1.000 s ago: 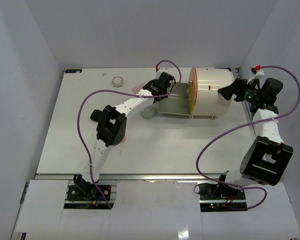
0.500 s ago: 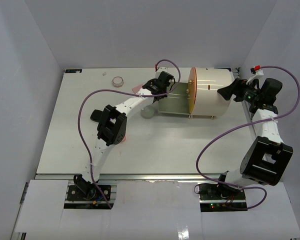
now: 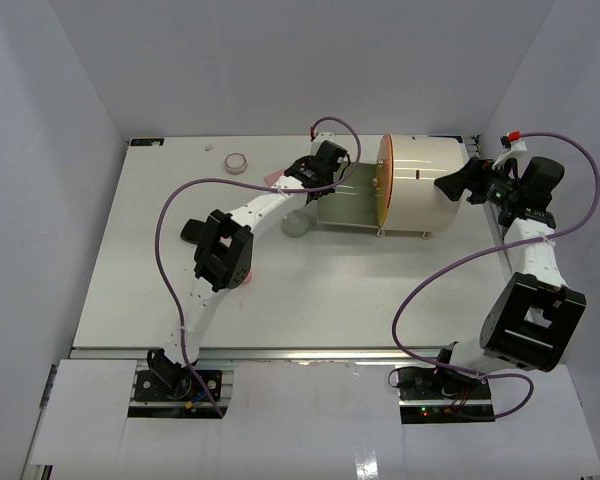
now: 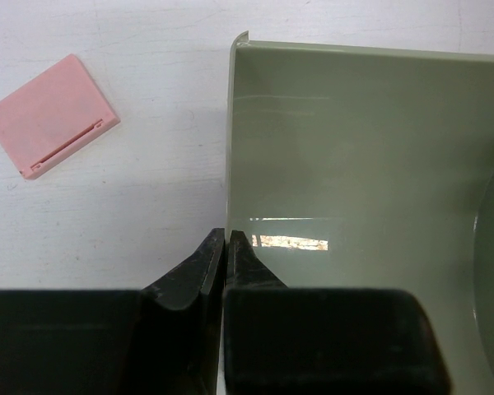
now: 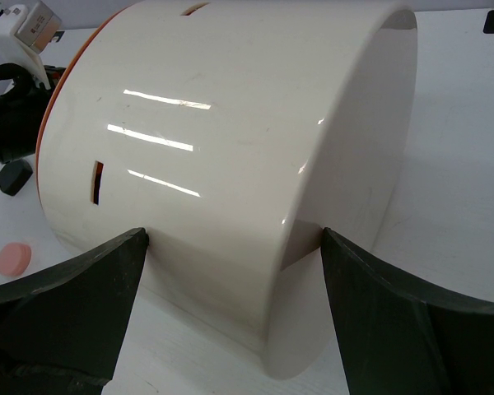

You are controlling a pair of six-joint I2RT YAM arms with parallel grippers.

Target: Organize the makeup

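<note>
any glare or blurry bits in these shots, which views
Right wrist view: bright streaks of glare on the cream case, with the right claw fingers dark and soft-edged up close. Left wrist view: a reflected light patch on the green tray; the left claw is near-black. Top view: evenly lit, sharp.

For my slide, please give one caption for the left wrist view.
Shut left gripper at the olive-green tray edge; pink rectangular pad lies on the table.

Your two arms show white link casings with black joint housings and black bases. A purple cable loops loosely along each arm. The left gripper (image 3: 332,175) and right gripper (image 3: 446,184) carry matte black fingers; a small green light glows on your right wrist.
</note>
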